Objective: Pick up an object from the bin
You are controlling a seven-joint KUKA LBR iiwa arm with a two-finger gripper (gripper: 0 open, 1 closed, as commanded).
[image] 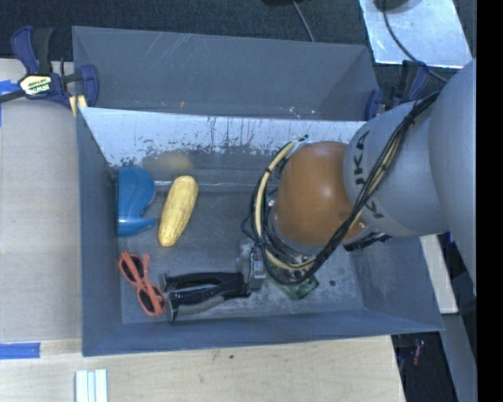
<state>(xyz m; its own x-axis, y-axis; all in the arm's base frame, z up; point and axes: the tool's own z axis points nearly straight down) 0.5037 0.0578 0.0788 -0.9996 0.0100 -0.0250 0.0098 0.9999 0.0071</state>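
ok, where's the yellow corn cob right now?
The yellow corn cob lies tilted in the left half of the bin in the camera view, just right of the blue piece, above the orange sunglasses.

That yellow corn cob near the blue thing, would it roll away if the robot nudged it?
Probably, sideways: the corn cob looks long and rounded, lying loose on the flat bin floor. Its tapered ends suggest a curving roll. The blue thing just beside it would likely stop it.
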